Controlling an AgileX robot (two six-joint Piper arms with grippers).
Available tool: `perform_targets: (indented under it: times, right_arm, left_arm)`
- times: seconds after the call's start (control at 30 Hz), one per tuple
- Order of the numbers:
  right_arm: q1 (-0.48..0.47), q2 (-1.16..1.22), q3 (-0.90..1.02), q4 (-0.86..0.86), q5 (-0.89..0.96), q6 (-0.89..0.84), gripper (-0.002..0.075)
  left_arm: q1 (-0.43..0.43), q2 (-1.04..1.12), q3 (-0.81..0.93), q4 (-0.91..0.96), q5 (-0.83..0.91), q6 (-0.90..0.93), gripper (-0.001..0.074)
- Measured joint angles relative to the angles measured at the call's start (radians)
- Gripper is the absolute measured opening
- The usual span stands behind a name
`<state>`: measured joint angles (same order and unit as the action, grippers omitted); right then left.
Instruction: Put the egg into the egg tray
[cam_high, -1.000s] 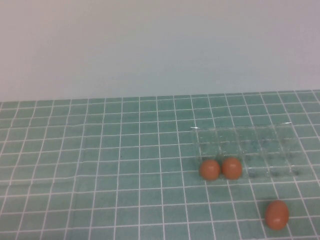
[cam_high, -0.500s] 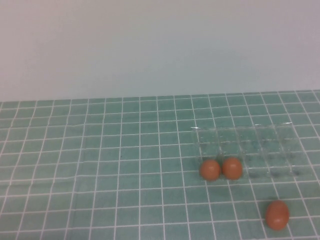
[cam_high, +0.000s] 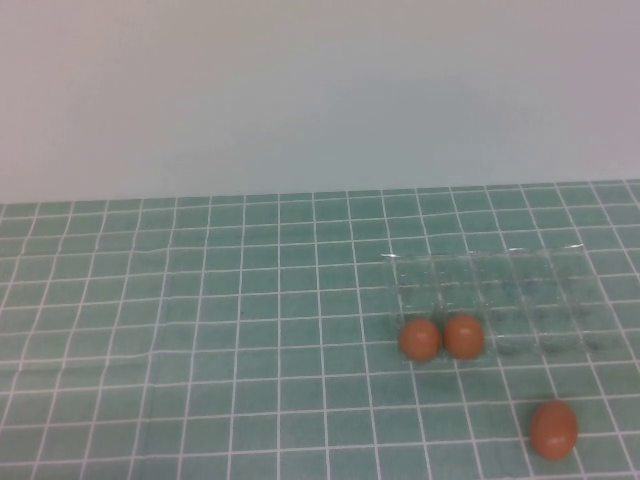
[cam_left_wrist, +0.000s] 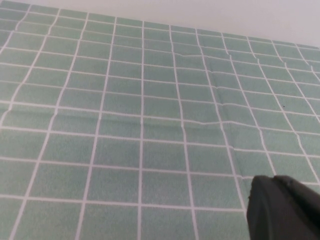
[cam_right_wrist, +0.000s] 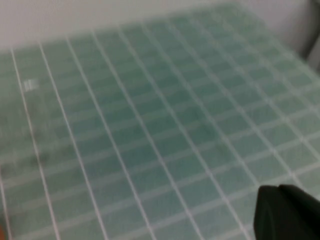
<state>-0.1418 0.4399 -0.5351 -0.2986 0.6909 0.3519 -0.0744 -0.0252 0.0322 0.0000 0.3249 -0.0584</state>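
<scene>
Egg (cam_high: 553, 429), small smooth orange-brown oval, loose on green white-gridded tablecloth (cam_high: 200, 340), at about 5 o'clock from tray, near bottom edge of high view, well apart from everything. Untouched, not gripped.

Egg tray (cam_high: 490, 303), clear see-through plastic rectangle with two rows of moulded cups, at 11 o'clock from loose egg. Two matching orange-brown eggs (cam_high: 442, 338) side by side, touching, at tray's near-left corner; look seated in nearest-row cups, though exact seating hard to confirm through clear plastic. Remaining cups look empty.

Progress judged: two of three eggs apparently placed, third not yet picked. Left to do: reach, grasp, lift, carry toward 11 o'clock, lower into free cup beside the pair.

Left gripper (cam_left_wrist: 282, 207): only dark tip in left wrist view, over bare tablecloth, holding nothing visible; absent from high view. Jaw opening: shut.

Right gripper (cam_right_wrist: 287, 212): dark tip only in right wrist view, above bare cloth, touching nothing seen; absent from high view. Jaw opening: shut.
</scene>
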Motion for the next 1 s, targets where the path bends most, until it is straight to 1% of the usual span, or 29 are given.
perform_targets:
  times: [0.07, 0.13, 0.23, 0.37, 0.5, 0.57, 0.67, 0.77, 0.9, 0.97, 1.0]
  right_arm:
    - [0.0, 0.115, -0.057, 0.066, 0.121, -0.119, -0.0002]
    - [0.0, 0.22, -0.105, 0.156, 0.183, -0.221, -0.0002]
    - [0.0, 0.334, -0.152, 0.311, 0.188, -0.346, -0.0002]
    - [0.0, 0.44, -0.168, 0.575, 0.134, -0.481, -0.0002]
    - [0.002, 0.561, -0.168, 0.853, 0.134, -0.719, -0.0001]
    - [0.013, 0.626, -0.168, 0.927, 0.139, -0.774, -0.0001]
    - [0.055, 0.703, -0.168, 0.925, 0.115, -0.77, -0.0001]
    - [0.147, 0.756, -0.171, 0.859, 0.07, -0.702, -0.0001]
    - [0.31, 0.825, -0.209, 0.717, 0.034, -0.542, -0.0001]
    - [0.386, 0.863, -0.244, 0.617, 0.034, -0.434, -0.0001]
    - [0.424, 0.886, -0.267, 0.56, 0.039, -0.346, -0.0001]
  left_arm:
    - [0.0, 0.0, 0.0, 0.0, 0.0, 0.0, -0.0001]
    - [0.0, 0.0, 0.0, 0.0, 0.0, 0.0, -0.0001]
    - [0.0, 0.0, 0.0, 0.0, 0.0, 0.0, -0.0001]
    - [0.0, 0.0, 0.0, 0.0, 0.0, 0.0, -0.0001]
    - [0.0, 0.0, 0.0, 0.0, 0.0, 0.0, -0.0001]
    - [0.0, 0.0, 0.0, 0.0, 0.0, 0.0, -0.0001]
    - [0.0, 0.0, 0.0, 0.0, 0.0, 0.0, -0.0001]
    - [0.0, 0.0, 0.0, 0.0, 0.0, 0.0, 0.0]
    - [0.0, 0.0, 0.0, 0.0, 0.0, 0.0, -0.0001]
    - [0.0, 0.0, 0.0, 0.0, 0.0, 0.0, -0.0001]
    - [0.0, 0.0, 0.0, 0.0, 0.0, 0.0, -0.0001]
